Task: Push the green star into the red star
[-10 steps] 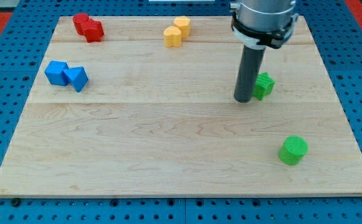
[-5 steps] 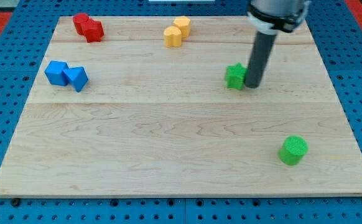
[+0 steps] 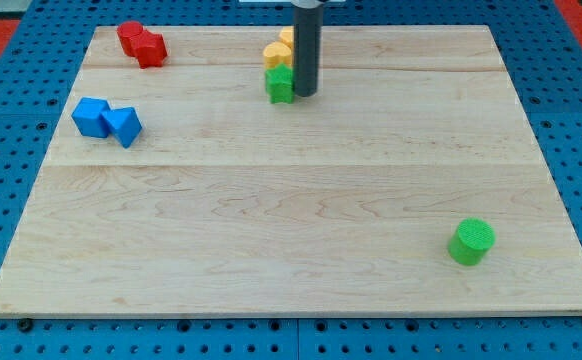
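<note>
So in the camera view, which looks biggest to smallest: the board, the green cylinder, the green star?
1. Board, by far.
2. Green cylinder.
3. Green star, though my tip covers its right edge and it sits farther up the view, so that's unsure.

A single camera looks down at a slant from beyond the counter's (image 3: 271, 250) bottom edge, far enough back to take in its whole top.

The rod (image 3: 305, 50) is cut off by the view's top; it hides part of the yellow blocks (image 3: 277, 52); the green star (image 3: 280, 85) is partly covered on its right.
</note>
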{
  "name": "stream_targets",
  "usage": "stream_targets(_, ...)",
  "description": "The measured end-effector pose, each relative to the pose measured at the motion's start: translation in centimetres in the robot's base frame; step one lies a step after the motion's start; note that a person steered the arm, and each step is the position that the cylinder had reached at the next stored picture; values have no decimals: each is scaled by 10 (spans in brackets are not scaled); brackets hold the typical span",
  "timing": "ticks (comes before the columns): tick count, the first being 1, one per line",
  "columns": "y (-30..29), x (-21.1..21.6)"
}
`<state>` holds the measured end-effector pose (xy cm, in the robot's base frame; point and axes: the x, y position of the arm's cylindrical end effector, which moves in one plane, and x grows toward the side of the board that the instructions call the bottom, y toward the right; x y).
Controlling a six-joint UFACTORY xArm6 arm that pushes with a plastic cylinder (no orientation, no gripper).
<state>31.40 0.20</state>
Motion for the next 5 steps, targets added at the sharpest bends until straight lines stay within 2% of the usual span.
stream_targets(2, -123, -11)
stream_targets(4, -182, -23)
stream_targets(5, -186, -18)
